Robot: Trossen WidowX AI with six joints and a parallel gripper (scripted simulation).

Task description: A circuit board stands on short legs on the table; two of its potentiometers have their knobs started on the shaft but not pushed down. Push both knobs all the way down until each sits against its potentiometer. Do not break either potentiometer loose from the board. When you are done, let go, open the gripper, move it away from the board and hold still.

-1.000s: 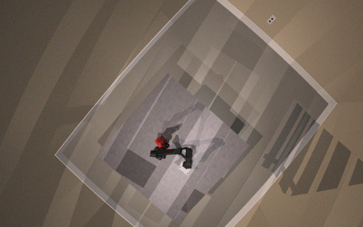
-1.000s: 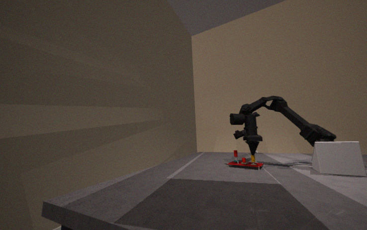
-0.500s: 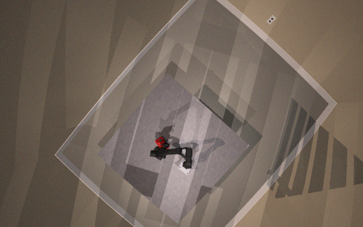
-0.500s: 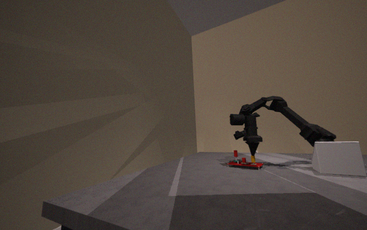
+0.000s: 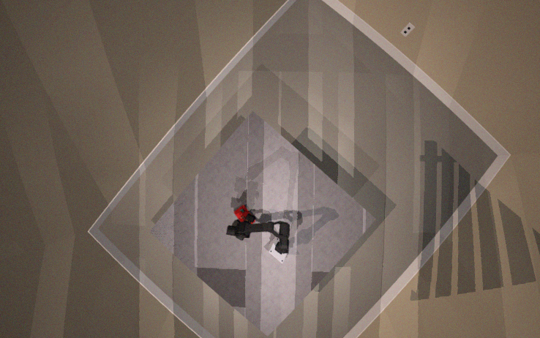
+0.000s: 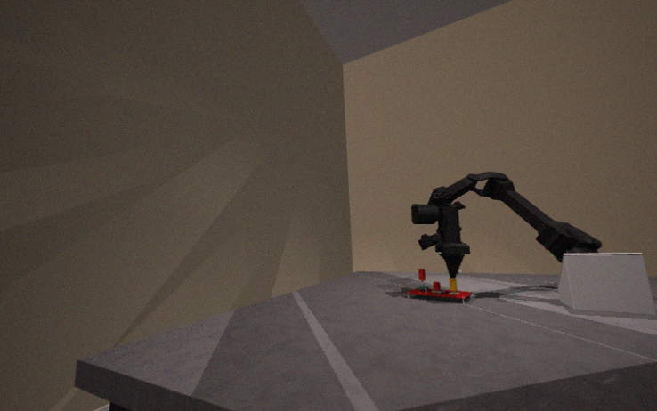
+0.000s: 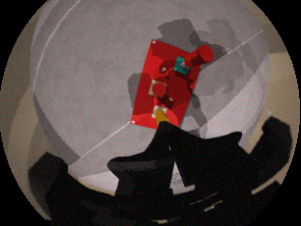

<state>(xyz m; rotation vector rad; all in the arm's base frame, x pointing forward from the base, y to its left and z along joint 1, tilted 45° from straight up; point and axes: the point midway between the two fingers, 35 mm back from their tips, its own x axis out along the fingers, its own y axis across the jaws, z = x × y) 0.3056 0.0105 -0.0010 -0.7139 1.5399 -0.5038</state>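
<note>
The red circuit board stands on short legs. My gripper is shut and empty, pointing down with its tips at the top of the yellow knob. That knob is upright and low over its pale potentiometer; any small gap under it is too small to tell. The tall red knob stands high, with shaft showing between it and the teal potentiometer. A shorter red knob sits low between them. The fingertips are hidden in the top view.
The arm reaches over the board from its base, beside a white wedge-shaped block. Small posts stand on the board near the teal potentiometer. Shadows of the arm cross the table.
</note>
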